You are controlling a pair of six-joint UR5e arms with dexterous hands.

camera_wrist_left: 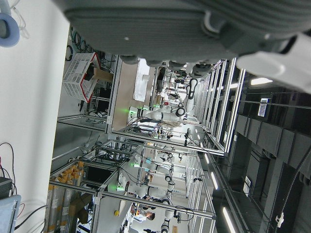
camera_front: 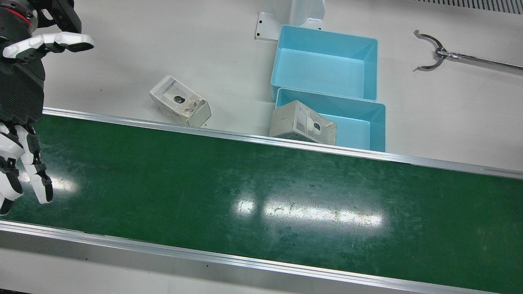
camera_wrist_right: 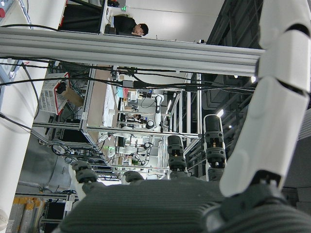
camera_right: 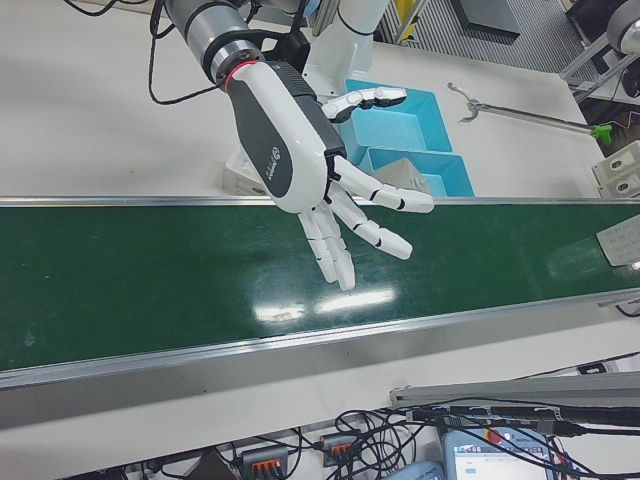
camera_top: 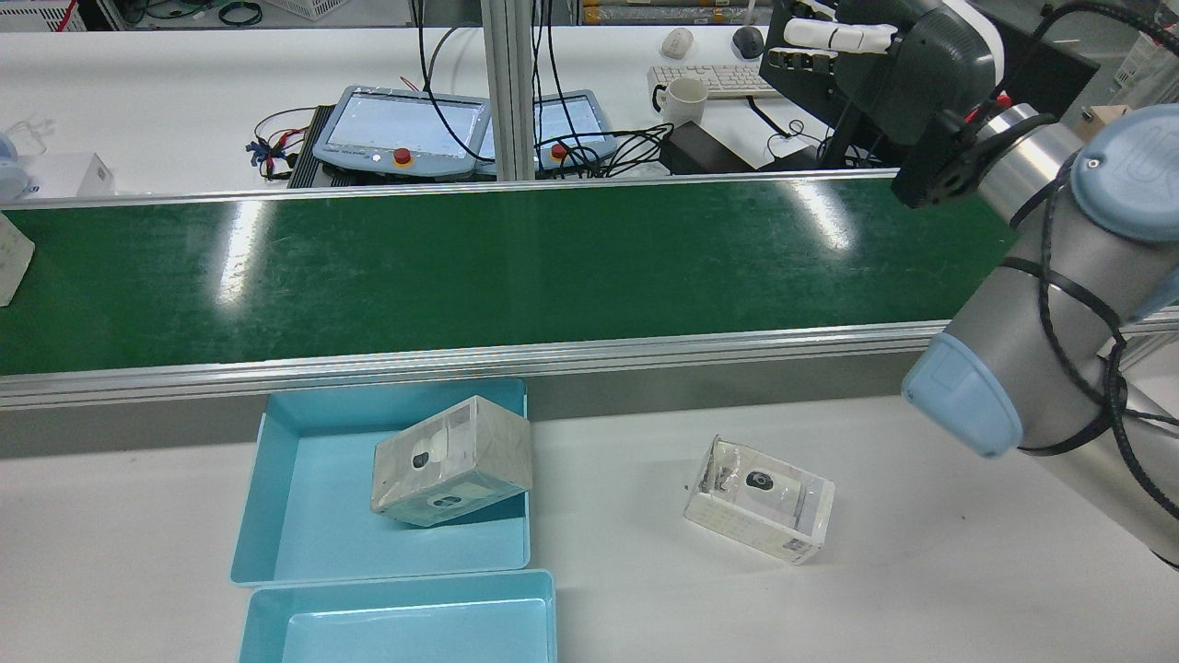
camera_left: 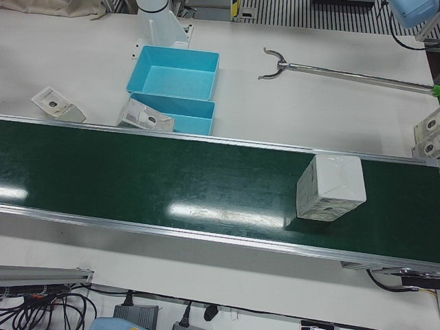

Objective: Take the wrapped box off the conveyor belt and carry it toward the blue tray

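The wrapped box [camera_left: 330,187] stands on the green conveyor belt [camera_front: 261,196] toward the robot's left end; it also shows at the rear view's left edge [camera_top: 13,258] and the right-front view's right edge [camera_right: 620,240]. My right hand [camera_right: 330,190] is open and empty, fingers spread, hovering over the belt's other end [camera_front: 20,102], far from the box. Two blue trays [camera_front: 327,30] [camera_front: 367,122] sit side by side on the table behind the belt. My left hand [camera_wrist_left: 160,29] shows only as a palm in its own view, nothing in it.
Another wrapped box [camera_front: 302,122] leans tilted in the tray nearer the belt. A third box [camera_front: 179,100] lies on the table beside the trays. A metal grabber tool [camera_front: 433,51] lies on the table beyond the trays. Teach pendants [camera_top: 405,129] sit past the belt.
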